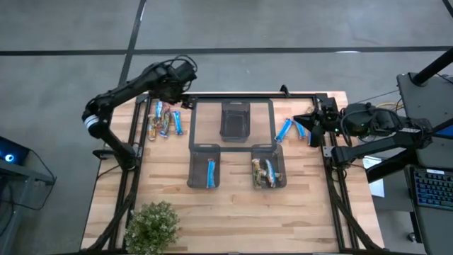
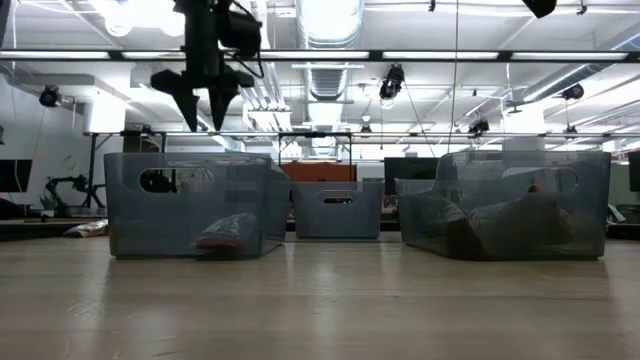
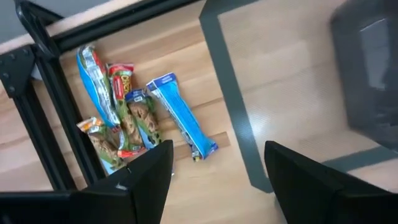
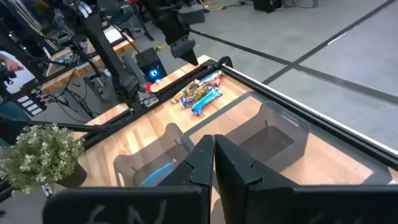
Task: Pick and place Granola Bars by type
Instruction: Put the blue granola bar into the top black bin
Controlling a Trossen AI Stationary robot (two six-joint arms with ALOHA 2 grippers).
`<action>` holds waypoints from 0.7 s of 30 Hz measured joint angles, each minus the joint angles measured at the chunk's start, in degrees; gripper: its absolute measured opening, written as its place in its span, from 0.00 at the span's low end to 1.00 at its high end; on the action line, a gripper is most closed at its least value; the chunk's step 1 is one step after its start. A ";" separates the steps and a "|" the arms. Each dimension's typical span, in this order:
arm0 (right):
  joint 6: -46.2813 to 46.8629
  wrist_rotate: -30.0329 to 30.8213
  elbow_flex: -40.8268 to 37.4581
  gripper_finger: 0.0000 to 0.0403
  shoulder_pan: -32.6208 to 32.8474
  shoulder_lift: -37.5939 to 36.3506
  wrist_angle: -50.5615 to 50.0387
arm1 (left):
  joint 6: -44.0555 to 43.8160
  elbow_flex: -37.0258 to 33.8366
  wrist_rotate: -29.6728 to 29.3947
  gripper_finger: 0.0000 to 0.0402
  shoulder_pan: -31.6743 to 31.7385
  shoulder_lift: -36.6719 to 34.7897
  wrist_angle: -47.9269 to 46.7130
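A heap of granola bars (image 1: 164, 122) lies flat on the table's far left; the left wrist view shows a bright blue bar (image 3: 180, 115) beside red and brownish ones (image 3: 118, 124). My left gripper (image 3: 214, 180) hangs open high above the table (image 2: 207, 105), pointing steeply down, just beyond that heap (image 1: 182, 83), and touches nothing. Two more blue bars (image 1: 287, 129) lie at the far right. My right gripper (image 4: 214, 162) is shut and empty, held above the table's right edge (image 1: 303, 122) near them.
Three dark bins stand mid-table: a far one (image 1: 236, 119), a near left one (image 1: 205, 166) holding a blue bar, and a near right one (image 1: 267, 170) holding mixed bars. A potted plant (image 1: 152, 225) sits at the near left. Black frame rails (image 1: 233, 95) border the table.
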 joint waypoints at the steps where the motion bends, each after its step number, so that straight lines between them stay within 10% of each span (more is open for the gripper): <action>1: 0.00 -0.01 -0.01 0.02 0.00 0.01 0.02 | -0.57 -0.10 -0.03 0.59 0.08 0.60 0.02; 21: -1.36 0.05 -0.23 0.02 0.00 0.01 -0.02 | -18.77 -28.41 -5.66 0.59 -0.65 -5.50 20.96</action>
